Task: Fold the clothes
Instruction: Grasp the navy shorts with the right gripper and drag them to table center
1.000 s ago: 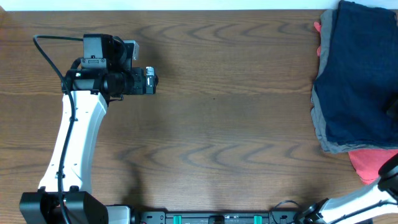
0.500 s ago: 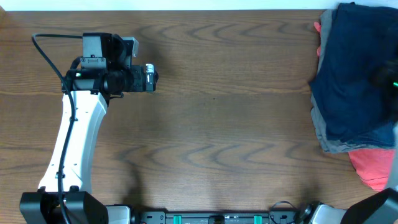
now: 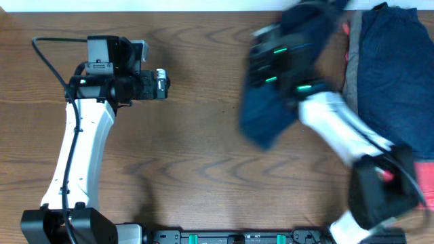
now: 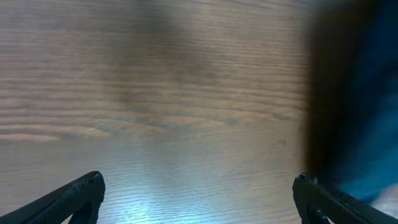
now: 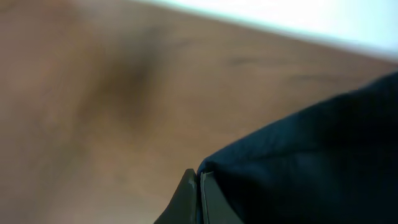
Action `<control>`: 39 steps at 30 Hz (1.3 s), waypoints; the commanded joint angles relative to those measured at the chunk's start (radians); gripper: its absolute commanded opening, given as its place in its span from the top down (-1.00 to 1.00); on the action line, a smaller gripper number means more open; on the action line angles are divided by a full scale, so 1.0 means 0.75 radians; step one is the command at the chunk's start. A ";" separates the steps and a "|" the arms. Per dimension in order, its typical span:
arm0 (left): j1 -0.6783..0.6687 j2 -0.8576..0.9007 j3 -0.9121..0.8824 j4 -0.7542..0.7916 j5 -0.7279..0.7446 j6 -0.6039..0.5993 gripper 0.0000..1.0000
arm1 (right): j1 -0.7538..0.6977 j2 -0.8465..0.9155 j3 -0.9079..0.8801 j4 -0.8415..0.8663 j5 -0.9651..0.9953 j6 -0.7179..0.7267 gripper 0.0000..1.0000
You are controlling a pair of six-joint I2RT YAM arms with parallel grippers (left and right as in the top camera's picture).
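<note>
One navy garment (image 3: 261, 115), pinched shut in my right fingers (image 5: 188, 198), hangs over the bench (image 3: 203, 169), apart from the pile (image 3: 393, 81) at the right edge; held there, I judge, for folding room. Left fingers (image 4: 74, 196): spread, empty, parked well apart.

Left arm (image 3: 85, 142) at left of table (image 3: 203, 169), garment (image 3: 261, 115) mid-table, clothes pile (image 3: 393, 81) at right edge

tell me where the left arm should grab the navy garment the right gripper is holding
Likely the loose lower corner, as the overhead view shows it, of the navy garment, approached from the side facing the left gripper. The right gripper has its jaws shut on one edge, so the remaining cloth trails free behind it, away from the open left gripper. Motion blur hides the exact hem.
</note>
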 commanded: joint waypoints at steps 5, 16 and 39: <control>0.127 -0.005 0.030 -0.037 0.004 -0.007 -0.96 | 0.378 0.244 0.265 -0.062 0.055 0.025 0.98; 0.168 -0.005 0.030 -0.044 0.004 0.004 -0.96 | 0.401 0.264 0.335 -0.136 0.170 0.012 0.58; 0.176 0.017 0.029 -0.006 -0.066 0.012 -0.96 | 0.416 0.381 0.394 0.026 0.173 0.072 -0.12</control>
